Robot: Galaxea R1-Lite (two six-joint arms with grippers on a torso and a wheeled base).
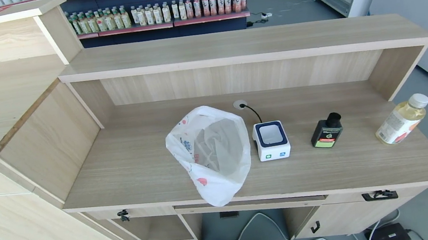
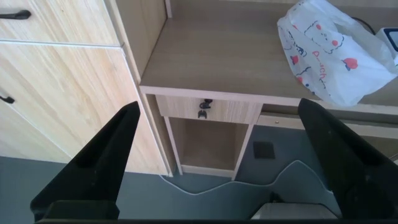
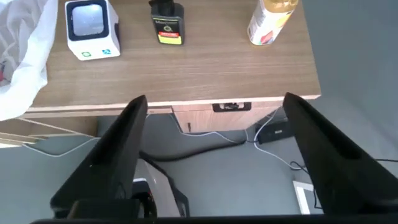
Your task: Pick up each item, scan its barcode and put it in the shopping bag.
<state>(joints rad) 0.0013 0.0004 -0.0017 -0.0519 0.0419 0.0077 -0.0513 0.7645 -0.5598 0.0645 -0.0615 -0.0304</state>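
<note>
The wooden surface (image 1: 141, 166) is taken up left of centre by the white shopping bag (image 1: 210, 153), its mouth left open. The left tool (image 2: 219, 109) and the right tool (image 3: 214, 99) are held spread wide and empty before the front edge. A pale bottle (image 1: 402, 120) is placed near the right end, the scanner (image 1: 270, 139) just beside the bag, and a small dark bottle (image 1: 326, 132) between them.
</note>
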